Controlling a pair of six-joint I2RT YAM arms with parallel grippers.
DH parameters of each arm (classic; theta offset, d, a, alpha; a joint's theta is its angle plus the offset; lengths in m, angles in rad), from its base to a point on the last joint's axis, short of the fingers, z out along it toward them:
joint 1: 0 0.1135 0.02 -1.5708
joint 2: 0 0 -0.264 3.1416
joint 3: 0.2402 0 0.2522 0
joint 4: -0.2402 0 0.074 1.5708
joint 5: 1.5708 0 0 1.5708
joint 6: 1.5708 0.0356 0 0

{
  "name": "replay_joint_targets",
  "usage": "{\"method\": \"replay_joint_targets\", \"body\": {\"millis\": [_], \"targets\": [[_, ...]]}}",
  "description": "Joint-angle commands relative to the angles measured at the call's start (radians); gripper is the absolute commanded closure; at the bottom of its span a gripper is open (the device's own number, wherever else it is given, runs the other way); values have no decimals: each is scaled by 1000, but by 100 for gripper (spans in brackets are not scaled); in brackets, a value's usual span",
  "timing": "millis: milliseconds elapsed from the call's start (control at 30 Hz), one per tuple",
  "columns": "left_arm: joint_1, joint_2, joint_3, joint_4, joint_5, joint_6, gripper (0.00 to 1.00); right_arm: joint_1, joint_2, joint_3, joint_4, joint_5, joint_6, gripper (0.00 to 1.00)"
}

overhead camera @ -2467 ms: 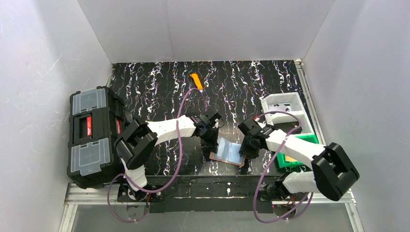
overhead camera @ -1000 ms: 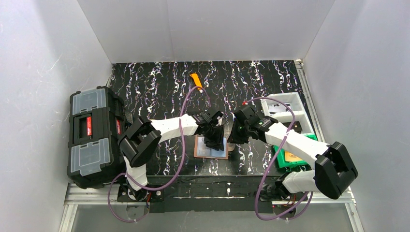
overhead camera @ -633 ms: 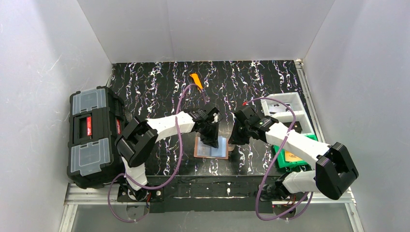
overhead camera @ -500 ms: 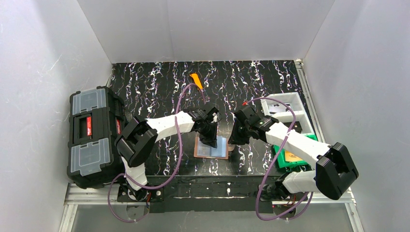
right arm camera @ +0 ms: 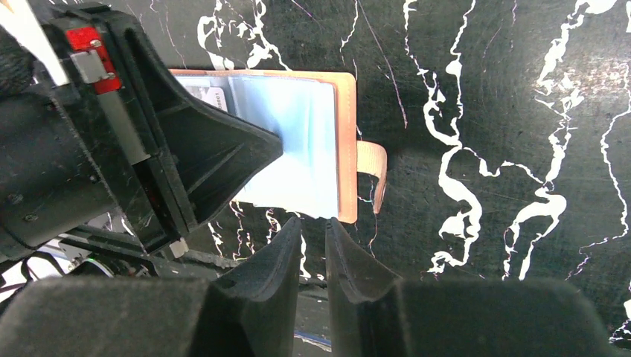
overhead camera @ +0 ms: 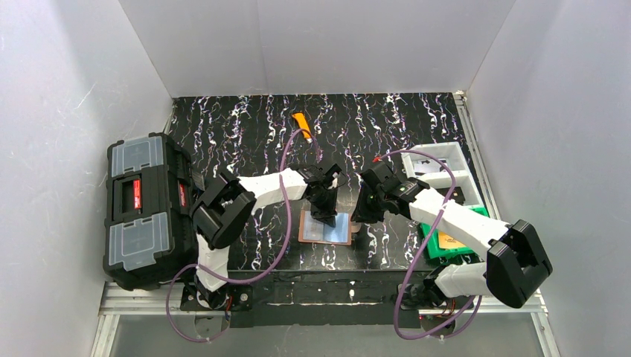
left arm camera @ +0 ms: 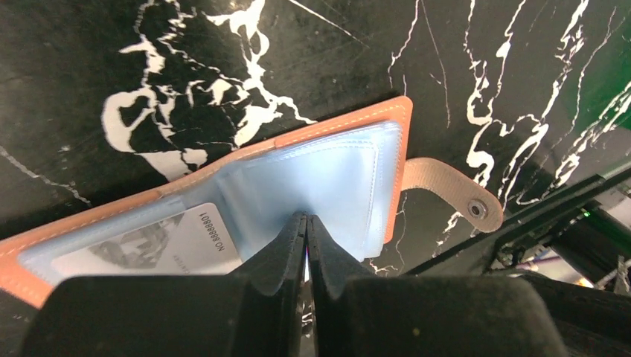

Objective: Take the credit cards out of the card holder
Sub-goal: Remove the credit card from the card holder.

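The card holder [overhead camera: 325, 226] lies open on the counter [overhead camera: 245, 134] near us, with a card [left arm camera: 160, 245] tucked inside; none is out yet. Our left fingers [left arm camera: 290, 249] are pinched shut at its pale blue sleeve [left arm camera: 335, 186]. Our right fingers [right arm camera: 277, 256] hover just beside it, slightly parted and empty.

card holder [left arm camera: 327, 167]: left end cut off at frame edge, near side hidden under left gripper [left arm camera: 306, 217] | card [left arm camera: 141, 249] inside: picture blurred, lower edge covered | anything pinched: cannot tell | right wrist view: holder's left half behind that gripper
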Motion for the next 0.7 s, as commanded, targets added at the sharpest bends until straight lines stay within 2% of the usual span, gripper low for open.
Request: {"method": "replay_joint_targets", "body": {"millis": [0,333,667], "targets": [[5,5,-2,-16,13,2,96,4,-24,41,-12,-5,-13,74],[13,-70,24,-67,21,13,89,9,7,92,-10,-28,-16,71],[58,-139,-4,-89,43,25,88,15,9,107,10,-70,-11,69]]}}
